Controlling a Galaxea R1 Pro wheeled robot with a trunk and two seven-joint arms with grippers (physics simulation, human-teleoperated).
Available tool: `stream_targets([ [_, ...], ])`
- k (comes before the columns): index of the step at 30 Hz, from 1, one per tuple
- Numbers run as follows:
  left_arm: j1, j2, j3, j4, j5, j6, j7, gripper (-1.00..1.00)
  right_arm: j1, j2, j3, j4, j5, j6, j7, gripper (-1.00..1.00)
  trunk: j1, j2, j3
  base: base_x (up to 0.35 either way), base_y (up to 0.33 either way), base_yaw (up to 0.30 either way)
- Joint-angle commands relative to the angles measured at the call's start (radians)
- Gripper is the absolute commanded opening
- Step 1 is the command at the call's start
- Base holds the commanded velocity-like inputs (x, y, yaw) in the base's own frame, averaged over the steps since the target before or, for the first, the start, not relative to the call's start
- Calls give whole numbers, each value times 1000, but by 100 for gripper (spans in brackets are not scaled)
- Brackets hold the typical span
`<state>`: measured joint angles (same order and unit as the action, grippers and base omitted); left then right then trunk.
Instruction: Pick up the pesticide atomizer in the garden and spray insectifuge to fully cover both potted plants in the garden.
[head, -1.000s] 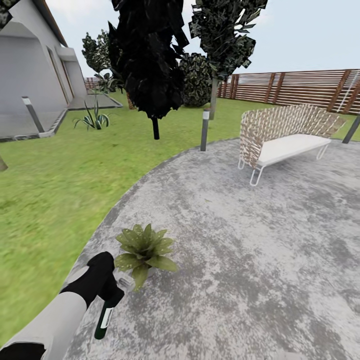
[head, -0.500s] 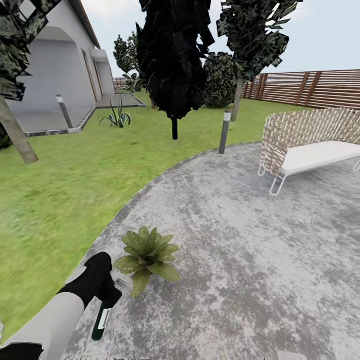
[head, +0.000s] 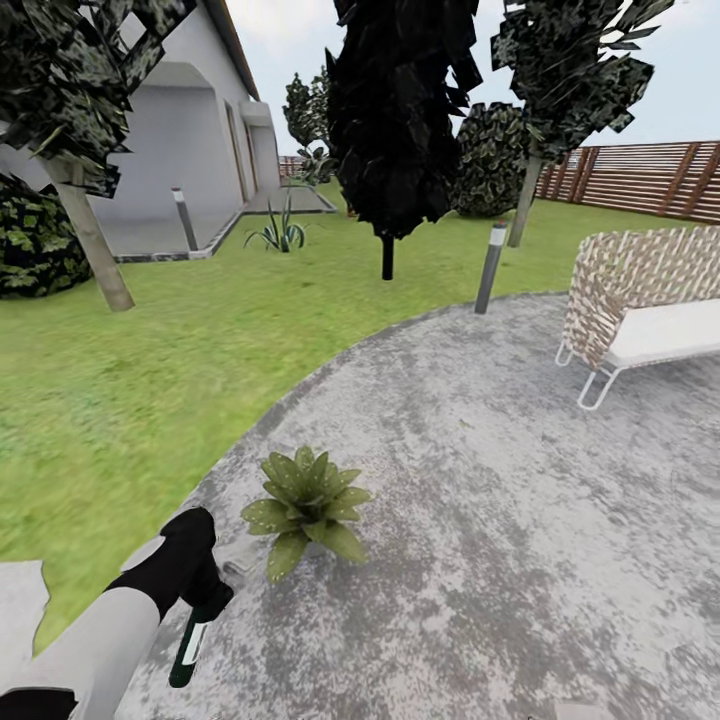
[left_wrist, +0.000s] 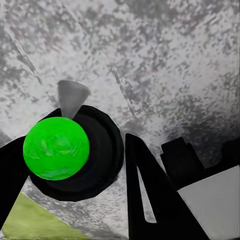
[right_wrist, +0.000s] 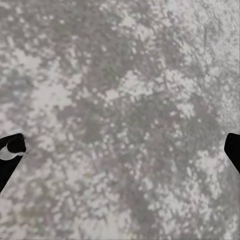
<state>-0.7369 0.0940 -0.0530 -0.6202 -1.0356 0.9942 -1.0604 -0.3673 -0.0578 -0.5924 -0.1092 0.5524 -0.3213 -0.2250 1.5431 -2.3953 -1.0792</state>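
One potted plant, a low rosette of pointed green leaves, stands on the grey paved patio near its edge with the lawn. My left gripper is just beside it, on the lawn side, shut on the pesticide atomizer, a slim dark green bottle with a white label that hangs down from the fingers. In the left wrist view the bottle shows end-on as a bright green round in a dark ring between the black fingers. My right gripper is open over bare paving. The second potted plant is out of view.
A grey bollard lamp and a wicker bench stand at the patio's far side. Lawn lies to the left, with a dark tree, a palm trunk, an agave clump, a house and a slatted fence.
The camera has turned left, so the whole scene has slid right in the picture. My left arm still holds the bottle beside the plant.
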Motion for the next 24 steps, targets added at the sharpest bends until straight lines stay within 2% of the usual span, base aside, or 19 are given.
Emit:
stream_targets([
  [1, 8, 3, -5, -1, -10, 5, -10, -100, -1, 0, -7, 2, 11, -4, -4, 100, 0, 0, -1, 0, -13, 188],
  [4, 39, -2, -6, 0, -16, 3, -11, -100, -1, 0, -8, 2, 11, -4, -3, 100, 0, 0, -1, 0, -5, 71],
  [8, 43, -12, -3, -12, -9, 6, -16, -100, -1, 0, -9, 2, 11, -4, -3, 100, 0, 0, -1, 0, -1, 9],
  [13, 37, -52, -3, -16, -15, 3, -19, -100, -1, 0, -9, 2, 11, -4, -4, 100, 0, 0, -1, 0, 0, 0],
  [17, 37, -35, -1, -15, -16, 5, -19, -100, -1, 0, -9, 2, 11, -4, -4, 100, 0, 0, -1, 0, 0, 0],
  [20, 33, -2, 1, -15, -15, 5, -20, -100, -1, 0, -9, 2, 9, -4, -4, 100, 0, 0, -1, 0, 0, 0],
  [22, 30, -3, -1, -15, -15, 6, -20, -100, -1, 0, -9, 2, 9, -4, -4, 100, 0, 0, -1, 0, 0, 21],
  [24, 21, -15, -3, -16, -14, 7, -21, -100, -1, 0, -9, 2, 9, -4, -4, 100, 0, 0, -1, 0, 0, 157],
])
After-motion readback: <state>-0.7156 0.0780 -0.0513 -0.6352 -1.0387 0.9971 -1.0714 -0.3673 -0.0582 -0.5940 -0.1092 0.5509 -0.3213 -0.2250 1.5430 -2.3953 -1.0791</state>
